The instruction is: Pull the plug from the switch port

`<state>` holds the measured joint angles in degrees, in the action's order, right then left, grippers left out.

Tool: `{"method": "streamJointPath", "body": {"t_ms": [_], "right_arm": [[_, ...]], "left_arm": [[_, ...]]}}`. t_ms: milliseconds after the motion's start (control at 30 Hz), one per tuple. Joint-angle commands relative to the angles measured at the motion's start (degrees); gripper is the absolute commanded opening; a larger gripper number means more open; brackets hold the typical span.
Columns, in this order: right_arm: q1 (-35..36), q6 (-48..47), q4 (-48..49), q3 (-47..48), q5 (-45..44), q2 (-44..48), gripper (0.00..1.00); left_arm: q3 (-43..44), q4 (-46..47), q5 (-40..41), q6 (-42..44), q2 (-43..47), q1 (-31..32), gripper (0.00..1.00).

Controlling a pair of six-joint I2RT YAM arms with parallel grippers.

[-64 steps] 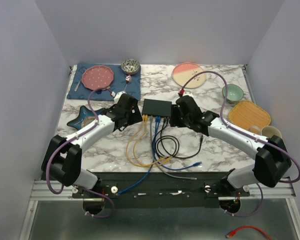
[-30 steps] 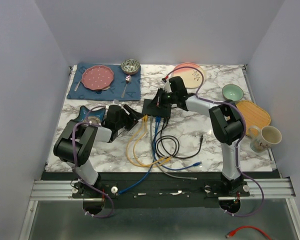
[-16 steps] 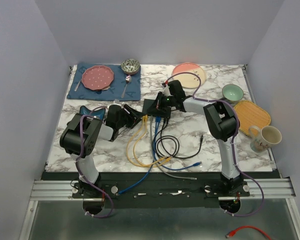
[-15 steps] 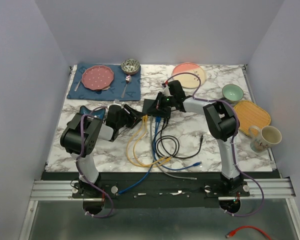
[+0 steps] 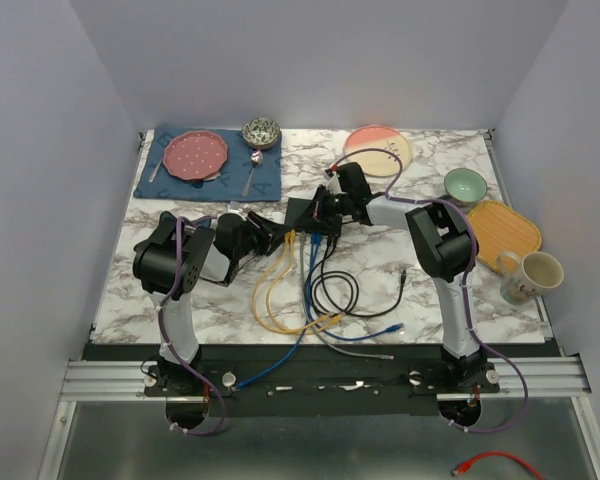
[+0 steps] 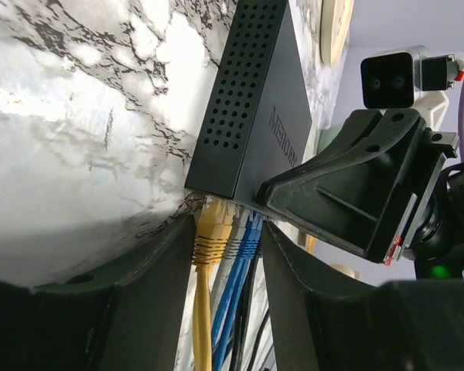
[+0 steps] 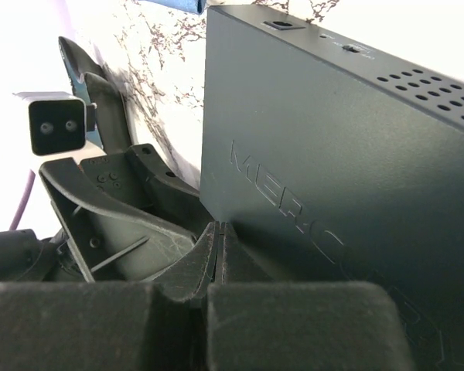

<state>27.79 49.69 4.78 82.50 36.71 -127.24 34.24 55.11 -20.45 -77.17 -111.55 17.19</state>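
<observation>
The black switch [image 5: 300, 212] [image 6: 255, 100] [image 7: 332, 139] lies flat at the table's middle, its sockets facing the near side. A yellow plug [image 6: 211, 232] [image 5: 292, 238], a grey plug [image 6: 230, 246] and a blue plug [image 6: 249, 234] sit in its ports. My left gripper [image 5: 277, 237] [image 6: 226, 236] is open, and its fingers [image 6: 147, 294] straddle these three plugs closely. My right gripper [image 5: 325, 208] [image 7: 220, 232] [image 6: 263, 189] is shut, tips resting on the switch's top near the socket edge.
Yellow, blue and black cables [image 5: 325, 295] trail from the switch toward the near edge. A pink plate [image 5: 198, 155] on a blue mat [image 5: 180, 180] and a patterned bowl [image 5: 262, 131] sit back left. A cream plate [image 5: 378, 148], green bowl [image 5: 465, 185], orange mat [image 5: 500, 230] and mug [image 5: 530, 275] lie right.
The left gripper has edged toward the socket side and its jaws have narrowed around the plugs. The right gripper has shut on the switch's top.
</observation>
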Motion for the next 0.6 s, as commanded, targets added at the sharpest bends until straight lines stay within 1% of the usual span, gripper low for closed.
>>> {"method": "streamJointPath", "body": {"t_ms": [0, 233, 400, 467, 567], "right_arm": [[-0.7, 0.1, -1.5, -1.6, -0.4, -1.6, 0.01], [-0.6, 0.1, -1.6, -1.8, -0.4, -1.4, 0.01], [-0.7, 0.1, -1.5, -1.9, -0.4, -1.4, 0.01], [-0.7, 0.1, -1.5, -2.0, -0.5, -1.3, 0.01], [-0.8, 0.1, -1.4, -2.3, -0.5, -1.3, 0.01]], "left_arm": [[-1.5, 0.2, -0.6, -0.1, -2.1, -0.2, 0.53], [-1.6, 0.7, 0.0, -0.9, -3.1, -0.2, 0.52], [-2.0, 2.3, 0.7, -2.9, -4.0, -0.4, 0.48], [-1.8, 2.5, 0.8, -3.4, -4.4, -0.5, 0.45], [-1.4, 2.3, 1.2, -3.9, -4.7, -0.6, 0.43]]}}
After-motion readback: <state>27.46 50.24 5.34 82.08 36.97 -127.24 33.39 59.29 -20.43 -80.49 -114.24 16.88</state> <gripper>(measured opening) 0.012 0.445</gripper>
